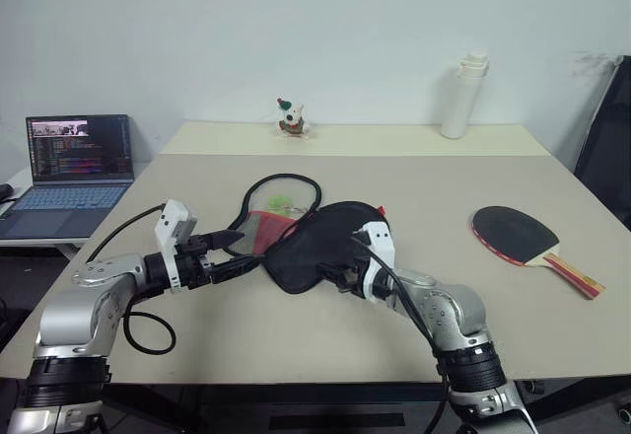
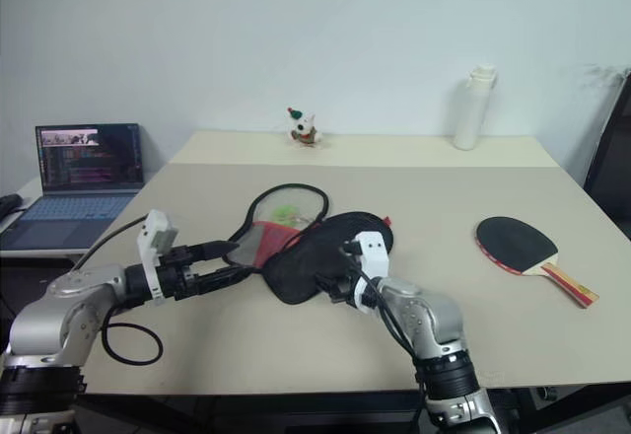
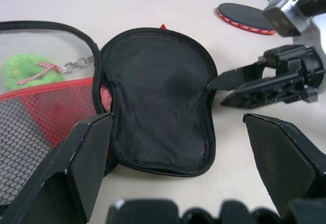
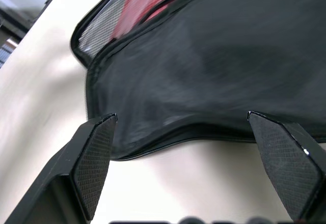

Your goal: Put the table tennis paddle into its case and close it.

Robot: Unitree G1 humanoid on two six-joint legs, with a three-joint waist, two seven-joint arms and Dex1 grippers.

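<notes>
1. Case (image 1: 315,242) first: it lies unzipped mid-table, its mesh flap (image 1: 264,229) spread to my left and the black half folded toward my right. The paddle (image 1: 523,239) sits well apart on the far right of the table, rubber face up, handle pointing toward the right edge.
2. Left gripper (image 1: 235,250): my fingers stand wide apart, holding nothing, tips at the mesh flap's near edge.
3. Right gripper (image 1: 330,274): also spread wide and empty, poised at the black half's near rim, with the zip seam running between my fingertips (image 4: 94,155) in the wrist view.
4. The step in hand, as I judge it, is readying the case to take the paddle. To do it well I should pinch the fabric at the rim, not the slick middle, and pin the mesh side down with my left so the case doesn't slide.
5. The soft cloth may bunch; I should close slowly and check the mouth gapes toward the paddle.
</notes>
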